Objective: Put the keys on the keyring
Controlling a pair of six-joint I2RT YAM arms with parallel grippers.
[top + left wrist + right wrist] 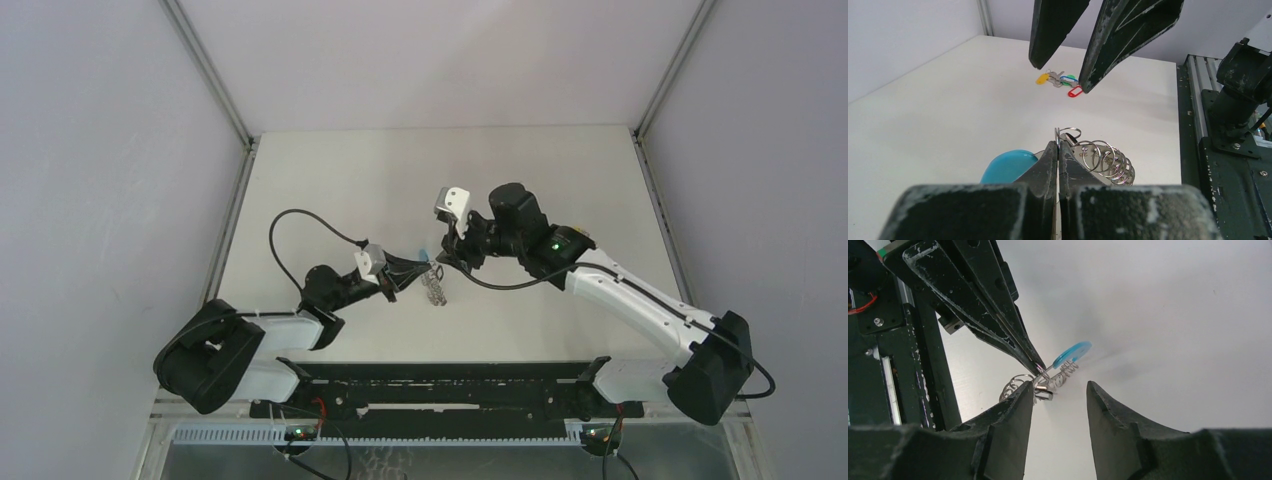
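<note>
The keyring is a string of silver split rings with a light blue round tag. My left gripper is shut on one thin ring at its end and holds it well above the table. In the top view, the left gripper meets the right gripper at the table's middle, with the rings hanging below. My right gripper is open and empty, its left finger right beside the rings and the blue tag. The keys, with yellow, teal and red tags, lie farther off on the table.
The black rail and arm bases run along the near edge. White walls enclose the table on three sides. The right arm's body hides the keys in the top view.
</note>
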